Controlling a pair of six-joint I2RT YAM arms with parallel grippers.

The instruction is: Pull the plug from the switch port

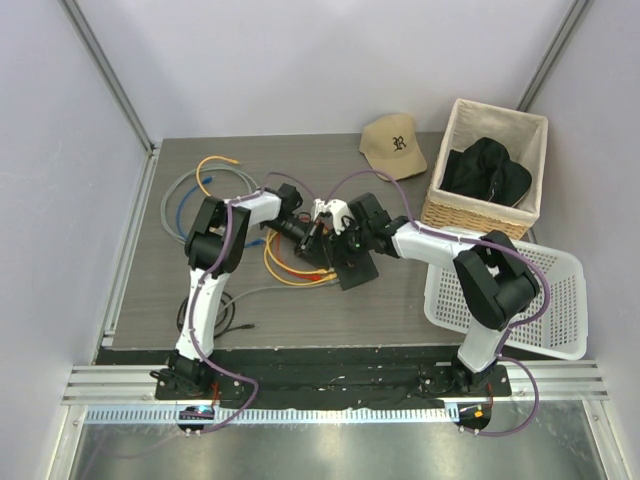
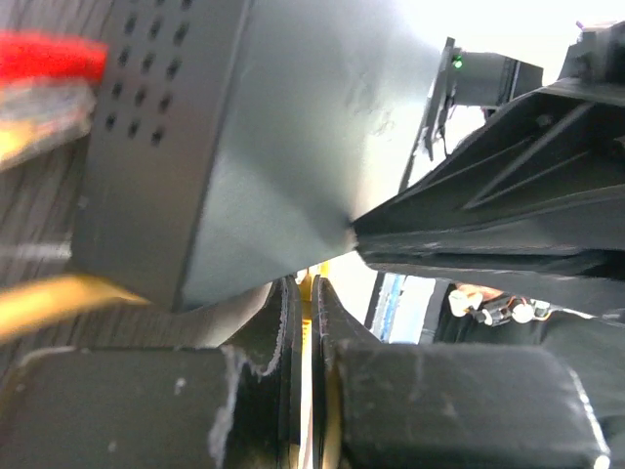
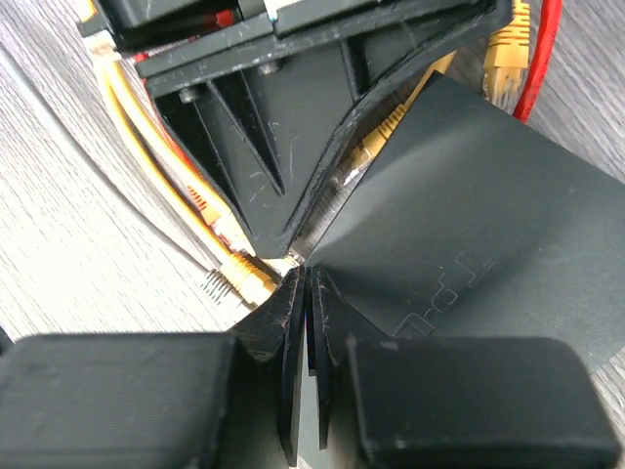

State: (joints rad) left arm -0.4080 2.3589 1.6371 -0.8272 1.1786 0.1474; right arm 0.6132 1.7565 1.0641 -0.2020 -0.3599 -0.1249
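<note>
Both my claws at the switch, middle of the worktop.
My left claw is closed on a thin yellow cable; my right claw is shut and presses against the switch.

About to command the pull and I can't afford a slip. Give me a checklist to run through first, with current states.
1. Hold on the switch: not gripped, right gripper shut and only pressing against it.
2. Grip on the yellow plug: ok, left gripper shut with yellow pinched in it.
3. Plug seated in the port: cannot tell, port hidden.
4. The second plug outside the grip: ok, lying at the switch's far edge.
5. Pull path free: not ok, yellow cables run right beside the left gripper.
</note>
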